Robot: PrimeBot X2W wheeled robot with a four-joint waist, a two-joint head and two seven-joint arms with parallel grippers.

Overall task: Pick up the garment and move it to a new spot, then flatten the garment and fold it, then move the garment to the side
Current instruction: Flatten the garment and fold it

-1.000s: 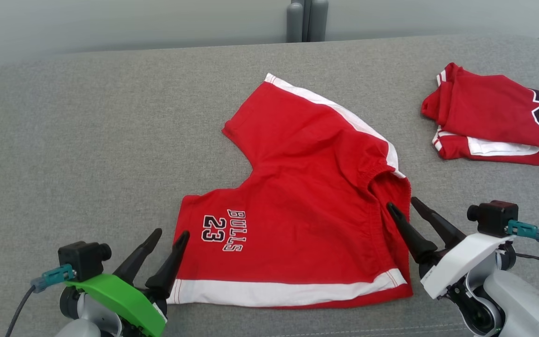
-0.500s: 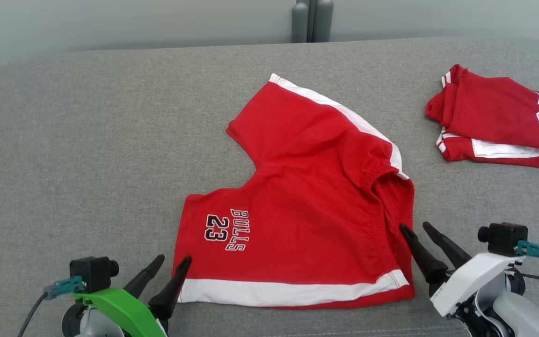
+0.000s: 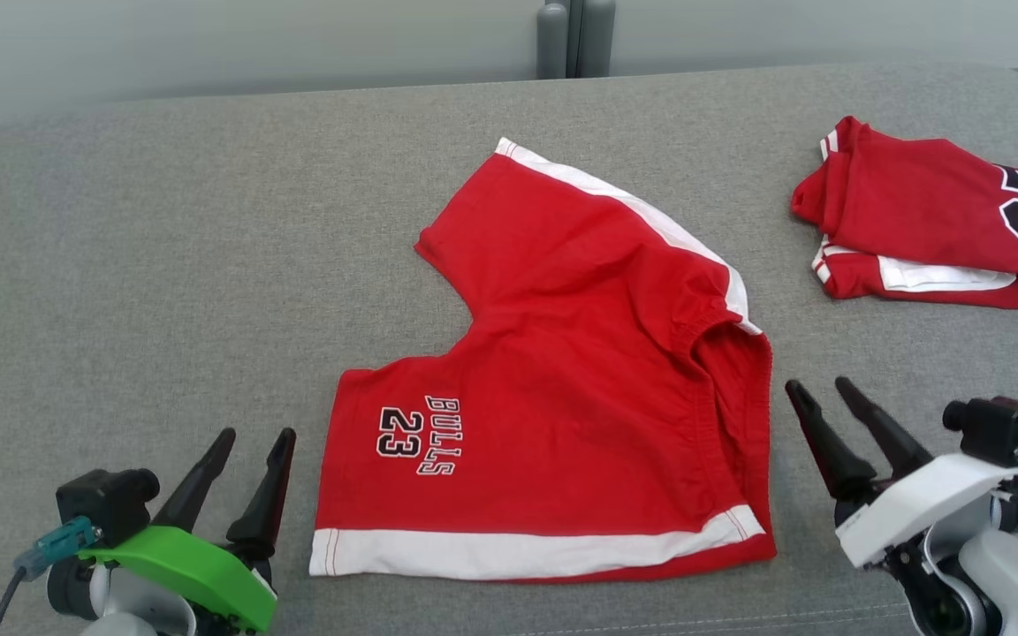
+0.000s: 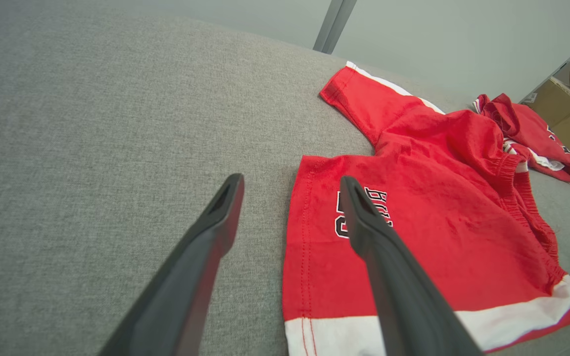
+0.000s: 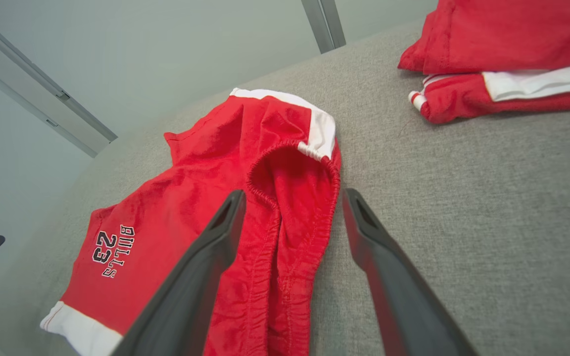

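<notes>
The left gripper [image 3: 255,435] is standing with its two dark fingers spread wide and holding nothing, hovering near the near-left part of the grey fabric-covered table [image 3: 164,221], just beside the hem of the red shorts [image 3: 580,397], with a strip of bare grey showing between them in the head view. The right gripper [image 3: 816,384] is likewise gaping fully and gripping nothing, its fingertips pointing toward the far edge just to the right of the elastic waistband [image 3: 752,415], apart from the cloth. The shorts are lying spread in the middle of the table, closer to the near edge. The waist opening is facing the right edge. One leg is running leftward along the near edge, with its white side stripe [image 3: 518,552] nearest that edge and the "BULLS 23" print [image 3: 421,433] close to its hem. The other leg [image 3: 544,212] is splaying toward the far edge, so the piece is forming an L rather than one straight line. A second folded red garment [image 3: 924,212] is resting by the far-right corner, well apart. Compared with a second ago, both grippers have drawn outward: the left was at the hem and the right at the waistband, while the shorts are keeping the same shape.
</notes>
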